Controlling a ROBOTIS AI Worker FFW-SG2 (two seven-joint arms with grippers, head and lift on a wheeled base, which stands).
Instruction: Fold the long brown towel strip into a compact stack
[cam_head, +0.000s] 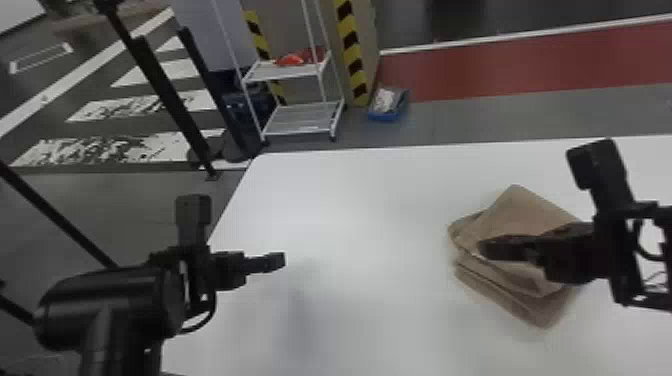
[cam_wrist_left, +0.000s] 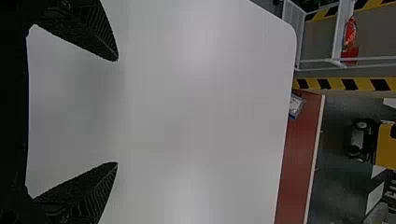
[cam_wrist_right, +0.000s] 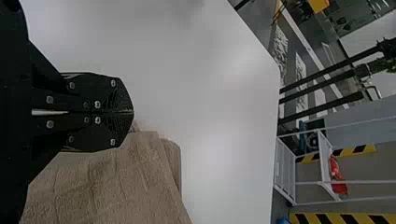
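Towel strip (cam_head: 525, 215) lies beneath the right gripper's fingertips (cam_head: 484, 248).

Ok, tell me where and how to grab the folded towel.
Likely best by the layered left edge of the folded towel, coming in low from the robot's left: its stacked folds face that way across bare table, and the left gripper is open.
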